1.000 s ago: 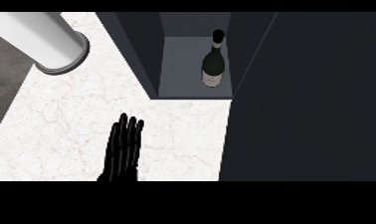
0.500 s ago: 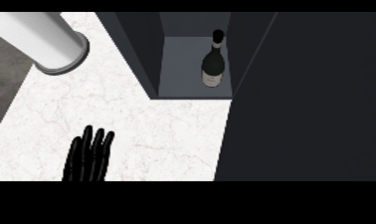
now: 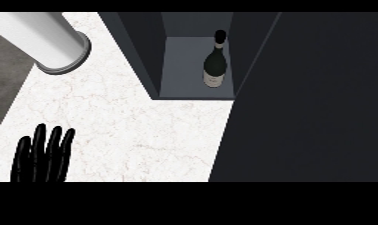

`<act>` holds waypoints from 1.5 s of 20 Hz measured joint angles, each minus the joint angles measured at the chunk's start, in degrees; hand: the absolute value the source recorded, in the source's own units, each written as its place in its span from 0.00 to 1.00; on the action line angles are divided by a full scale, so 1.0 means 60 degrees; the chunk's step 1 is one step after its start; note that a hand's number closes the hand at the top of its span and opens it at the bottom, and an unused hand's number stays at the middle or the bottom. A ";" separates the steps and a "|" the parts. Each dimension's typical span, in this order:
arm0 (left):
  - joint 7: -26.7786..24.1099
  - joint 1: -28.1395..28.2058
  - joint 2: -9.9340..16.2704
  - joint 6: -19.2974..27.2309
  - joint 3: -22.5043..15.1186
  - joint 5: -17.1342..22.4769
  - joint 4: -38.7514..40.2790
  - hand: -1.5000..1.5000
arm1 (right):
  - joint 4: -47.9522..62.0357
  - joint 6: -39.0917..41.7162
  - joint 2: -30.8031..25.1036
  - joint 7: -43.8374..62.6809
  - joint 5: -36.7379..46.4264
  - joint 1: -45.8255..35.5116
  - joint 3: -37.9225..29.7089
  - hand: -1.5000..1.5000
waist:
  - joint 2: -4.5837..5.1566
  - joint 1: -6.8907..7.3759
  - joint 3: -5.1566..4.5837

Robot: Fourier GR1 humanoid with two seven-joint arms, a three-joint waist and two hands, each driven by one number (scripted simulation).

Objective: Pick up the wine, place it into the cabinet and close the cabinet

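Nearest us, our left hand (image 3: 43, 155) shows at the lower left edge of the view, fingers straight and spread upward, holding nothing. We read it as resting over the white marbled bench (image 3: 140, 129), well apart from everything the task concerns. Our right hand shows nowhere, so we cannot speak for its state.

Farther in, a large dark panel (image 3: 303, 114) fills the right side of the view. We take it to be the open cabinet door, though its hinge and handle are not visible, so we cannot say where to push.

Farthest, the cabinet (image 3: 140, 49) stands open, and the wine (image 3: 215, 60) is upright on its grey floor, near the right inner wall and close to the front edge. By our judgement the placing is done and only the closing remains.

The risks lie in that closing. The bottle sits close to the threshold, so a door swung in could strike it and tip it if it stands proud of the opening; we cannot tell how much clearance there is. A tall, narrow bottle would topple easily from a knock. With the right hand unseen, we might also misjudge its approach and push the door at a poor spot, leaving it ajar.

At the far left a pale cylinder (image 3: 44, 39) lies clear of the work.
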 measured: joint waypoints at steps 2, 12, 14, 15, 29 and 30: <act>0.0021 0.0193 0.0212 -0.0259 0.0451 0.0289 -0.0116 0.00 | -0.0011 0.0107 0.0011 -0.0012 0.0020 -0.0015 0.0515 1.00 | -0.0004 -0.0003 0.0000; 0.0103 0.1315 0.1226 -0.1962 0.2726 0.1694 -0.0103 0.00 | -0.0128 -0.1251 0.0214 0.0111 0.1225 -0.0101 0.3037 1.00 | -0.0045 -0.0014 -0.0012; 0.0241 0.1318 0.1336 -0.2181 0.3055 0.1877 -0.0056 0.00 | -0.0202 -0.1691 0.0041 0.0149 0.1514 -0.0101 0.3153 1.00 | -0.0041 -0.0033 -0.0012; 0.0305 0.1343 0.1418 -0.2254 0.3186 0.1926 -0.0077 0.00 | -0.0226 -0.1911 -0.0094 0.0177 0.1624 -0.0240 0.3172 1.00 | -0.0041 -0.0016 -0.0015; 0.0791 0.1552 0.1609 -0.3554 0.4280 0.2706 0.0073 0.00 | 0.0319 -0.5056 -0.0884 -0.0021 0.3447 -0.2774 0.4430 1.00 | -0.0019 0.0088 -0.0024; 0.0896 0.1493 0.1601 -0.3536 0.4306 0.2759 0.0023 0.00 | 0.0342 -0.5230 -0.1006 0.0028 0.3477 -0.3016 0.4513 1.00 | -0.0012 0.0094 -0.0024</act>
